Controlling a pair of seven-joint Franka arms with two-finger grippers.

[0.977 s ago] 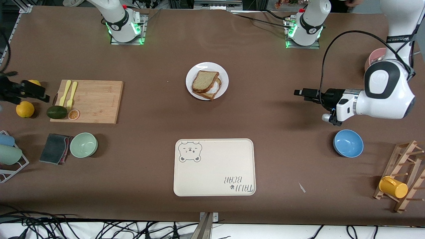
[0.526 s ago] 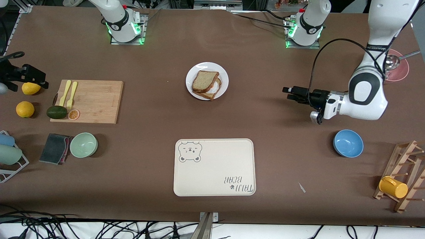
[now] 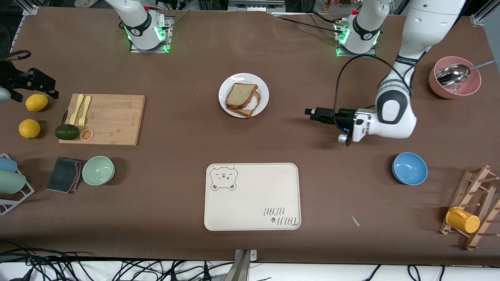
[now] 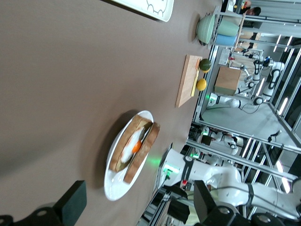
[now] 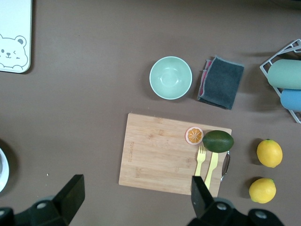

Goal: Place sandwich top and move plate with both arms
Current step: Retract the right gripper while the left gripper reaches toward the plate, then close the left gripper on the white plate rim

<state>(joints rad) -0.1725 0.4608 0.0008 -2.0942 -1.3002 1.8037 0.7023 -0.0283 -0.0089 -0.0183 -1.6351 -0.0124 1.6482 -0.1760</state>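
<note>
We see the round glossy white plate [image 3: 243,95] mid-tabletop, between the two arm bases and the cream rectangular bear tray [image 3: 252,196], which lies nearer the front camera. The speckled tan-brown bread slice, the sandwich top [image 3: 240,95], already sits tilted on the egg-bearing lower slice [image 4: 133,148] on that plate, so we judge the placing done and the plate move still ahead.

The key relation: the left claw [image 3: 312,113] hangs over bare brown tabletop [image 3: 175,125] beside the plate, toward the left arm's end, pointing lengthwise at the plate, well apart from it. Its fingers [image 4: 70,203] are spread wide, holding nothing; the left wrist view has the plate dead ahead.

The right claw [image 3: 43,86] is high by the cutting board's far edge, off to one side of the two yellow lemons [image 3: 36,102] at the right arm's end, much farther from the plate, also spread and empty. So the left arm is nearer; we judge the right must cross the wooden cutting board [image 3: 104,119] area first.
</note>
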